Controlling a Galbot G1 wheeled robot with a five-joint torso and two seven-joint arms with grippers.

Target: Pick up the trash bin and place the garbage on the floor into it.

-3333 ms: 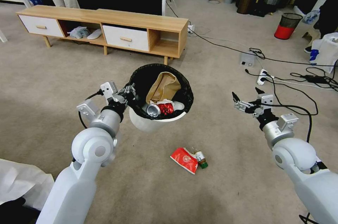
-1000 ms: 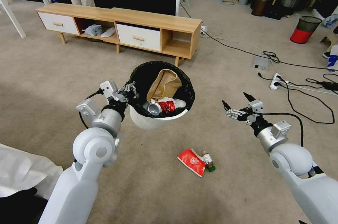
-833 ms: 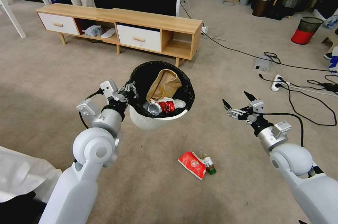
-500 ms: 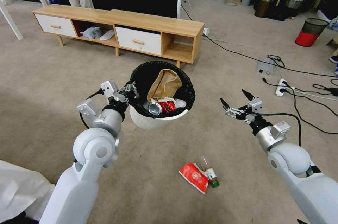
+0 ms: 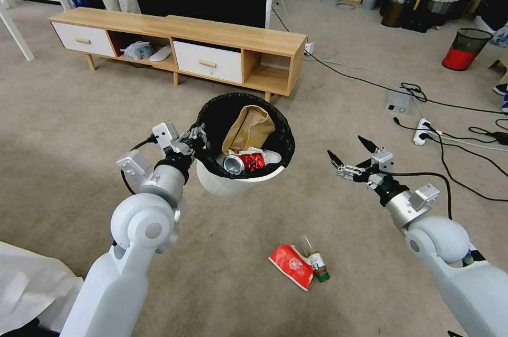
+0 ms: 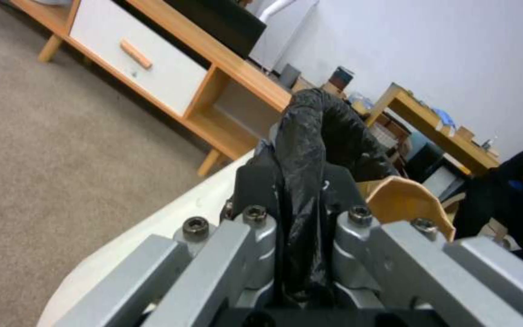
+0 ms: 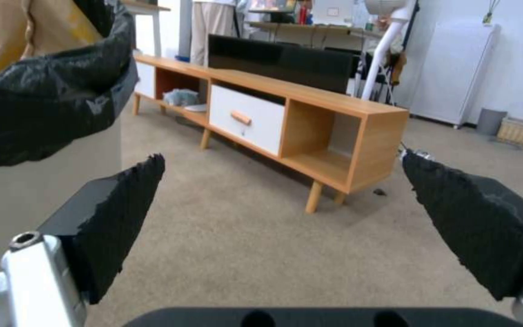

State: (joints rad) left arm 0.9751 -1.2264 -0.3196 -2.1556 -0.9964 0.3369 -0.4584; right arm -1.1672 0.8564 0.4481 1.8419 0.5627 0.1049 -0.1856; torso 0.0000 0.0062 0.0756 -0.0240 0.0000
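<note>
Floor: beige carpet point(image 5: 63, 130) is spreading across the whole room, running under the robot and out to the far wall.
Nearest litter: red packet point(image 5: 290, 265) is lying flat on the carpet between the two arms, with small brown bottle point(image 5: 316, 263) lying on its side and touching the packet's edge.
Left gripper: left gripper point(image 5: 194, 138) is clenching the black-bagged rim of the trash bin point(image 5: 233, 184), holding the bin tilted and off the carpet; in the left wrist view the fingers point(image 6: 255, 227) are pinching a fold of black bag point(image 6: 310, 150) between them.
Bin contents: crushed red can point(image 5: 243, 162) is resting near the low side, white tissue point(image 5: 267, 156) is sitting just beside it, and brown paper bag point(image 5: 246, 128) is leaning against the far inner wall.
Right gripper: right gripper point(image 5: 346, 156) is hanging in the air to the right of the bin, well apart from it, jaws spread wide and holding nothing; its dark fingertips point(image 7: 122, 200) are framing bare carpet in the right wrist view.
Further back: wooden TV cabinet point(image 5: 211, 43) is standing behind the bin, with white drawers and open compartments.
Right side floor: black cables point(image 5: 450, 136) and white power strip point(image 5: 422, 131) are lying on the carpet.
Far corner: red-based black mesh bin point(image 5: 464, 49) is standing upright.
</note>
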